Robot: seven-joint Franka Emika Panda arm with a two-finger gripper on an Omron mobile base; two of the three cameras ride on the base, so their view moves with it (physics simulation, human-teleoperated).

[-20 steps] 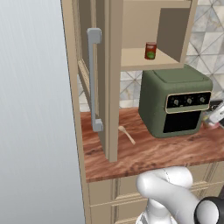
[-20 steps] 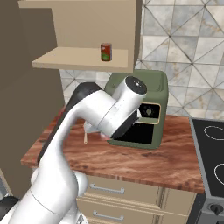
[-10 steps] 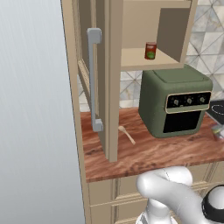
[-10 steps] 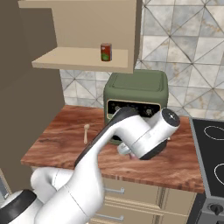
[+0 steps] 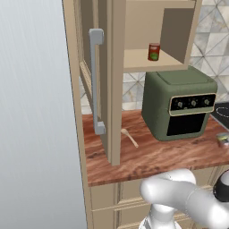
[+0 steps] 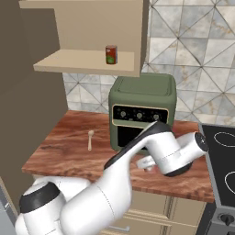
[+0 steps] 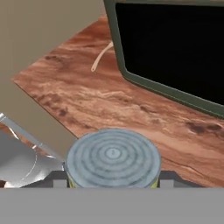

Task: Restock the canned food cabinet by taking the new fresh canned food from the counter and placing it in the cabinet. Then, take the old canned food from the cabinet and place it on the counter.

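The new fresh canned food (image 5: 154, 52), red over green, stands upright on the shelf of the open cabinet (image 5: 117, 89); from the right base it is the can (image 6: 111, 54) on the shelf (image 6: 78, 62). My gripper (image 7: 113, 182) is shut on the old canned food (image 7: 113, 157), whose ringed silver lid faces the hand camera. That can (image 5: 222, 139) is low over the counter (image 5: 152, 156), in front of the oven. Whether it touches the wood I cannot tell. In the right base view my forearm covers the hand.
A dark green oven (image 6: 142, 108) sits at the back of the counter (image 6: 69, 151), its black door (image 7: 175, 48) just beyond the can. A wooden spoon (image 5: 129, 137) lies left of it. The cabinet door with its grey handle (image 5: 95, 80) hangs open. A black stovetop (image 6: 220, 160) borders the right.
The arm has swung from in front of the oven to the right and downward. The red-and-green can has stayed on the shelf.
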